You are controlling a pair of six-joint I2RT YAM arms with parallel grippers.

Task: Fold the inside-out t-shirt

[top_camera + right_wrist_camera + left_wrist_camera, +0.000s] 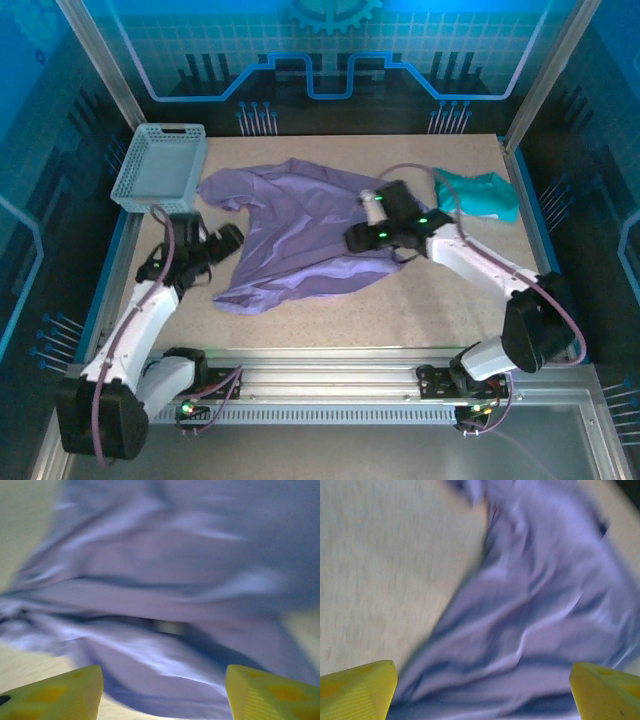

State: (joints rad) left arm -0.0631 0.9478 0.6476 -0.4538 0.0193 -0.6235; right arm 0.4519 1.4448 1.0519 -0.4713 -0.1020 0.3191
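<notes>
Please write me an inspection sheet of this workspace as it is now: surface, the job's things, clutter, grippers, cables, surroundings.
Surface: beige speckled table, no spills seen.
Job's things: lavender t-shirt lies crumpled at the middle, not yet folded.
Clutter: grey-blue basket at the far left corner; teal garment at the far right.
Grippers: left gripper is at the shirt's left edge, right gripper over its right side. Both have their yellow fingers apart and hold nothing.
Cables: purple cables run along both arms, and one loops above the right wrist.
Surroundings: metal frame with blue-lit panels.
</notes>
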